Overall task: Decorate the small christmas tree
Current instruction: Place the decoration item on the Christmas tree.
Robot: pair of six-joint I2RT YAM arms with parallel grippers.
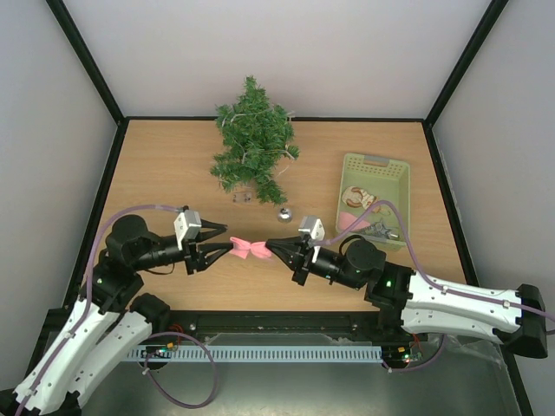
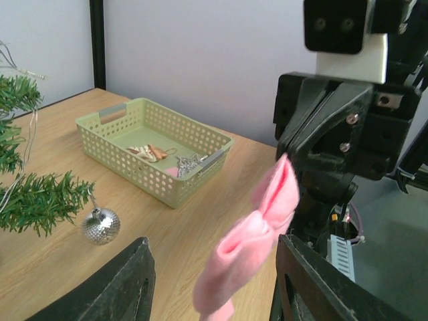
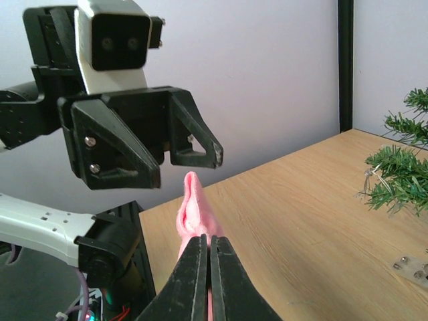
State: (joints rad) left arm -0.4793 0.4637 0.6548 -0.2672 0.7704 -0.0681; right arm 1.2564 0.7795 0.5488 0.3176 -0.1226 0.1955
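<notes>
overhead, the small christmas tree (image 1: 254, 143) stands upper middle on the tabletop (image 1: 165, 173); the left fingers (image 1: 212, 232) gape about halfway by a pink bow (image 1: 250, 250), and the right fingers (image 1: 279, 249) pinch it. left wrist: bow hangs between parted fingers, tree at left edge. right wrist: fingers closed on bow, tree at right edge.

A pale green slotted basket (image 1: 375, 159) holding a few ornaments (image 1: 355, 198) sat at the right of the wooden table (image 1: 165, 173), a silver bauble (image 1: 283, 214) hung from a tree branch to its left, and a pink bow (image 1: 249, 250) hung above the table's near part.
</notes>
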